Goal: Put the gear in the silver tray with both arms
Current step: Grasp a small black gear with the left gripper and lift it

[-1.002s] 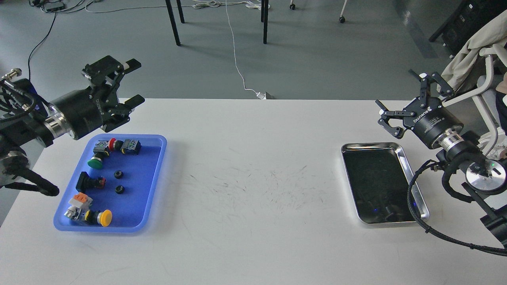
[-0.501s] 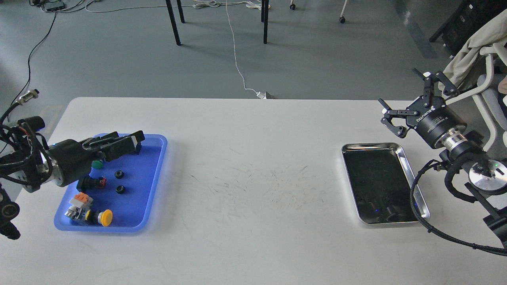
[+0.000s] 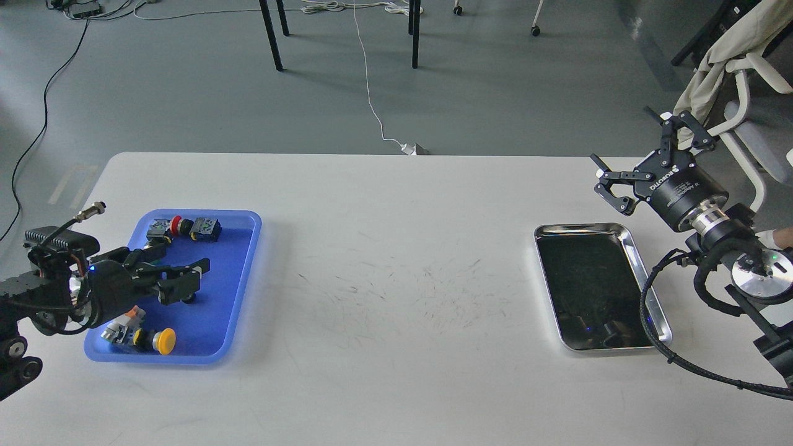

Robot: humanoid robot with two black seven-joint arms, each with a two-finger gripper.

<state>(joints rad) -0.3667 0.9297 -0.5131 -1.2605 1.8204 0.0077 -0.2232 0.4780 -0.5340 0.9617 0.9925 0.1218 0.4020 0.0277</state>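
Observation:
Two small black gears lay in the blue tray at the left. Now only the edge of one gear shows below my left gripper's lower finger. The other is hidden. My left gripper is low over the blue tray, tilted, its fingers apart over the spot where the gears were. The silver tray lies empty at the right. My right gripper is open and empty, held in the air beyond the silver tray's far right corner.
The blue tray also holds a red push-button switch, a yellow button and an orange and white part. A chair with beige cloth stands past the table's right edge. My right arm's cable hangs over the silver tray's right rim.
My left gripper has come down from above the blue tray's far left corner to low over the two gears. My right gripper has hardly moved.

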